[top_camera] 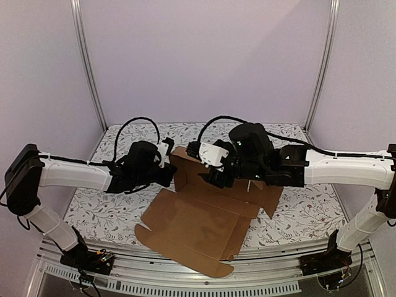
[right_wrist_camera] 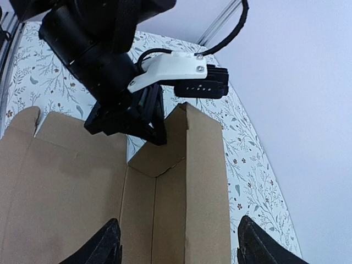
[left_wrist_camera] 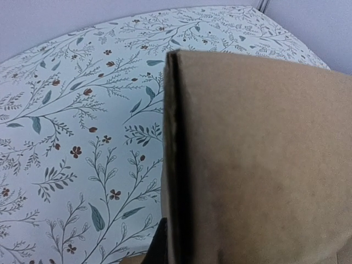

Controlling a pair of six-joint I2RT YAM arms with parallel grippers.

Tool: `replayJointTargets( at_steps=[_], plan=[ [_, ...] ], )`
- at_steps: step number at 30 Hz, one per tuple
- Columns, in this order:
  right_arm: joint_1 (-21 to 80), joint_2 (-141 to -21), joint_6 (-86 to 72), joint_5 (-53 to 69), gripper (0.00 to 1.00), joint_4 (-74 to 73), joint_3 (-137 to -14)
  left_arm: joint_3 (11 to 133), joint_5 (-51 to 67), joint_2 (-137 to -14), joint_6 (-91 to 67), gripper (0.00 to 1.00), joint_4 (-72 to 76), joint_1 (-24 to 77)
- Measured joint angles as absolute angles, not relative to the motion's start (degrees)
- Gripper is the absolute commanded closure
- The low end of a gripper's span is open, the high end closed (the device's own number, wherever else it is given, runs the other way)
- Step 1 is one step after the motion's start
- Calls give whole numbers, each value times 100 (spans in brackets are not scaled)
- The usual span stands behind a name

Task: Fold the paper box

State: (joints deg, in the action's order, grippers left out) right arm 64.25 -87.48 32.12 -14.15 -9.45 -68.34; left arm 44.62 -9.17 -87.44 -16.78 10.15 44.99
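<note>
The paper box (top_camera: 198, 229) is a brown cardboard sheet lying mostly flat on the table, with its rear wall and a small left end flap (right_wrist_camera: 157, 157) raised. My left gripper (top_camera: 168, 167) is at the box's rear left corner, shut on that end flap. In the left wrist view the cardboard (left_wrist_camera: 264, 165) fills the right half, one dark finger (left_wrist_camera: 157, 245) shows beside its edge, and the other finger is hidden behind it. My right gripper (right_wrist_camera: 181, 247) is open, its fingers wide apart either side of the raised rear wall (right_wrist_camera: 203, 187). It hovers over the box's rear (top_camera: 215, 176).
A floral tablecloth (top_camera: 105, 210) covers the table. Metal frame posts (top_camera: 86, 62) stand at the back corners, with pale walls behind them. A metal rail (top_camera: 185, 278) runs along the near edge. The sheet's front flap overhangs that edge. The two grippers are close together.
</note>
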Motion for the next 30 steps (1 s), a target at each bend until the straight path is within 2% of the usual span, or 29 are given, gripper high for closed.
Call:
replayJointTargets(
  at_steps=[5, 10, 15, 17, 18, 30],
  plan=[
    [5977, -8733, 2305, -749, 35, -1090, -7244, 4751, -812, -9056, -1444, 100, 847, 4499],
    [5577, -8772, 1417, -454, 48, -1212, -7577, 5129, -602, -9362, -1118, 100, 749, 4501],
    [5192, -9030, 626, -296, 79, -1181, -7787, 5360, -521, -9566, -972, 100, 648, 4501],
    [5089, -9196, 440, -239, 97, -1177, -7815, 5433, -510, -9633, -943, 100, 652, 4501],
    [5050, -9297, 346, -220, 100, -1155, -7826, 5450, -502, -9660, -928, 100, 670, 4501],
    [4978, -10250, -392, 207, 100, -867, -8235, 5454, -405, -9806, -854, 97, 969, 4501]
  ],
)
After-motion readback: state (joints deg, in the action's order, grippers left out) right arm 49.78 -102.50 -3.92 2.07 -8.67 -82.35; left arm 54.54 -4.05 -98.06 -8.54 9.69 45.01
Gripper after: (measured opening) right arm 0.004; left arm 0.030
